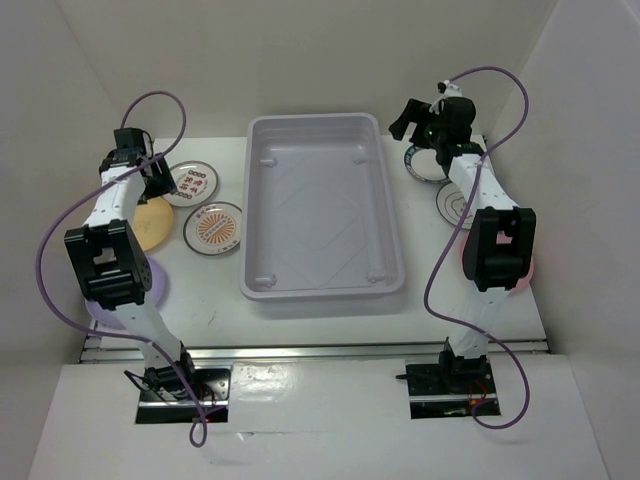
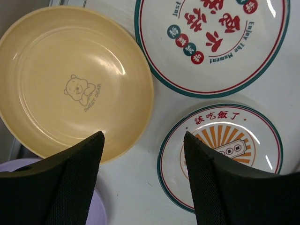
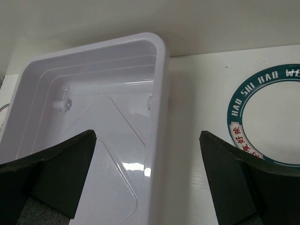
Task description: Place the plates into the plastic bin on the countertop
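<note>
1. Overhead, the plastic bin (image 1: 318,215) lies lengthwise at the centre of the white countertop (image 1: 420,260), between the two arms.
2. Four plates lie flat on the countertop left of the bin. A red-lettered plate (image 1: 192,184) is farthest back and a sunburst plate (image 1: 214,229) is nearest the bin. A yellow plate (image 1: 150,225) lies beside that, and a lavender plate (image 1: 158,290) lies partly under the left arm.
3. The left gripper (image 2: 144,136) hangs above this group with its fingers spread wide and nothing between them. Its wrist camera frames the yellow plate's rim by one finger and the sunburst plate by the other.
4. Three more plates lie right of the bin: a green-rimmed plate (image 3: 267,117) at the back, a line-drawing plate (image 1: 452,205) nearer, and a pink plate (image 1: 530,270) mostly hidden under the right arm.
5. The right gripper (image 3: 147,136) is likewise wide open and empty, held over the bin's far right corner and the strip of countertop beside the green-rimmed plate.
</note>
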